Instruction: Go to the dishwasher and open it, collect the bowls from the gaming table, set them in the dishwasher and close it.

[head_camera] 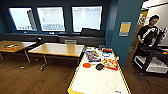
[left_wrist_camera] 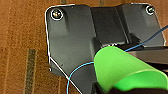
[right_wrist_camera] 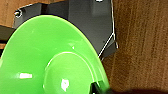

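Observation:
The gaming table lies just ahead in the head view, with a white top and a yellow frame. A bright green bowl hangs above the brown floor in the left wrist view, with a dark gripper part across its rim. In the right wrist view another bright green bowl shows its inside up close, and a dark finger pinches its rim. The dishwasher is out of view.
On the table's far end lie a red paddle, a dark paddle and colourful boxes. Wooden tables stand to the left. A teal pillar rises at right, and beyond it a person stands at a cart.

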